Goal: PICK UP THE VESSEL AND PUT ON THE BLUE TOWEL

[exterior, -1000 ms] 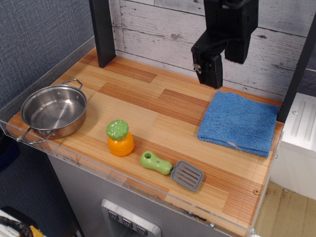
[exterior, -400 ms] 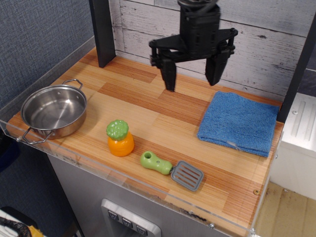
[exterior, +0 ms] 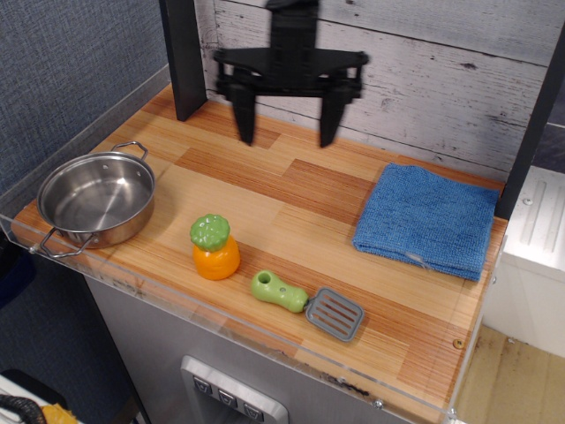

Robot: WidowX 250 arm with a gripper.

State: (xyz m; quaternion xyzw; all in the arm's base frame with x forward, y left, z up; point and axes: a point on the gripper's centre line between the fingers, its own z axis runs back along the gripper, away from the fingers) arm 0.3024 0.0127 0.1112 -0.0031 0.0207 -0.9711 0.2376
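The vessel [exterior: 95, 198], a shiny shallow steel pot with two wire loop handles, sits at the left end of the wooden counter. The blue towel [exterior: 429, 220] lies flat at the right end, a small tag on its near edge. My gripper [exterior: 286, 140] hangs open and empty above the back middle of the counter, its two black fingers spread wide. It is right of and behind the vessel, and left of the towel.
An orange-and-green toy [exterior: 214, 247] stands near the front edge. A green-handled grey spatula [exterior: 306, 304] lies right of it. A dark post [exterior: 183, 55] stands at the back left. A clear plastic rim [exterior: 265, 340] runs along the counter's edge.
My gripper has moved left from above the towel's back corner to the back middle of the counter and turned. The objects have not moved.
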